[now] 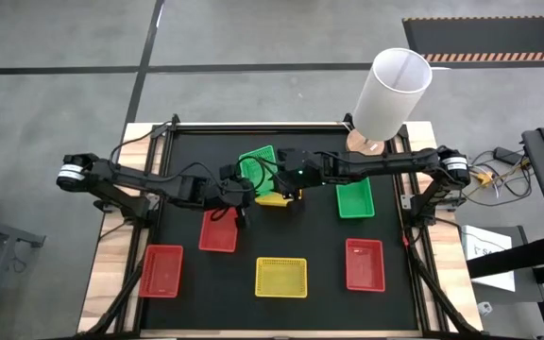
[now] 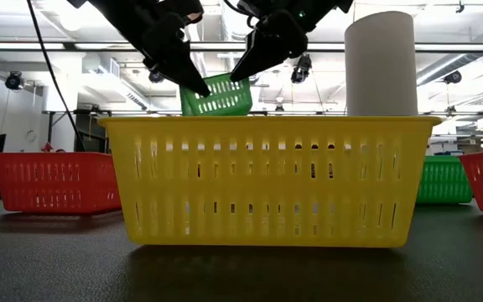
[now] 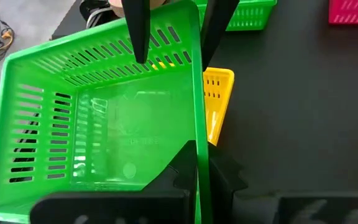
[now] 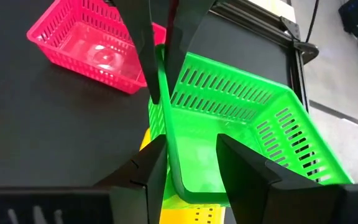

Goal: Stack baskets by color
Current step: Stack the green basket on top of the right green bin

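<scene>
Yellow basket [image 2: 267,180] foremost — behind, left fingers [image 3: 194,163] clamp the lifted green basket [image 2: 218,95], right fingers [image 4: 238,168] seemingly apart astride its rim.

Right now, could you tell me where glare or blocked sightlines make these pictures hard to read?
Low view: the near yellow basket fills the frame, hiding most of the table; bright ceiling strip lights behind. Left wrist view: sheen on the floor of the held green basket. High view: evenly lit, though the white cylinder hides the table's far edge.
</scene>
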Robot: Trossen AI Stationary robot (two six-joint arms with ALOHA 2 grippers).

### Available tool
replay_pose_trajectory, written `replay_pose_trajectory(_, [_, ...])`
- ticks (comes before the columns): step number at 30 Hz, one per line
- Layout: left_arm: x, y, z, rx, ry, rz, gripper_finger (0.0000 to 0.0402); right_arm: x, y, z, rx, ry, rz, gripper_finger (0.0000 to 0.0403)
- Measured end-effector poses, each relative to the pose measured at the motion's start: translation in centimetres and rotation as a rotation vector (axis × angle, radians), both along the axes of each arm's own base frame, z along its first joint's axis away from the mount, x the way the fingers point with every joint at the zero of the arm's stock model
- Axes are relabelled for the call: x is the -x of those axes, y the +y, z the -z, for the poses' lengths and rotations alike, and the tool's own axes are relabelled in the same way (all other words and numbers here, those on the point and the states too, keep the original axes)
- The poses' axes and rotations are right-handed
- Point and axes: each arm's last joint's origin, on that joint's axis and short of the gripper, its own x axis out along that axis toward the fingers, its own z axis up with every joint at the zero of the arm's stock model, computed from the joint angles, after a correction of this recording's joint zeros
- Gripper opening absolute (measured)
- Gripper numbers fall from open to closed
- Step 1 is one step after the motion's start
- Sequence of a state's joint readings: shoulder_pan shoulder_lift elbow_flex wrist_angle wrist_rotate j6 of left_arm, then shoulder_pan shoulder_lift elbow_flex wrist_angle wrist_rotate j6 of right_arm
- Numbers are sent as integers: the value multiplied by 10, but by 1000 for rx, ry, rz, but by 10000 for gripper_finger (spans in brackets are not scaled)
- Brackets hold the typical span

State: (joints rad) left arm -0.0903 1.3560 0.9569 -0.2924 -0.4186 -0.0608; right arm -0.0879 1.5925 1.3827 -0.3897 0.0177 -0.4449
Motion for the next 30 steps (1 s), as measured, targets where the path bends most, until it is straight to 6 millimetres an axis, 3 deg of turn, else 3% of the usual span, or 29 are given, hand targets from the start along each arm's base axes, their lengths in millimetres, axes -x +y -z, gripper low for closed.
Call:
replay_pose_trajectory(13, [-4,-2,-5,-50,-41,50,0,-1,-2,5,-9,23,-46,151])
replay_pose_trajectory(16, [-4,-2,-5,-51,-45,51,0,0,-2,6,0,35,-67,125])
replay_pose_trajectory(22, [-4,-1,-5,-82,-31,73,0,0,0,7,-11,37,-138,21])
replay_pose_trajectory(27, [-4,-1,-5,-85,-36,70,7,0,0,7,7,39,-155,11])
replay_pose_trajectory(30, [-4,-1,-7,-87,-48,69,33,1,0,8,32,49,-172,10])
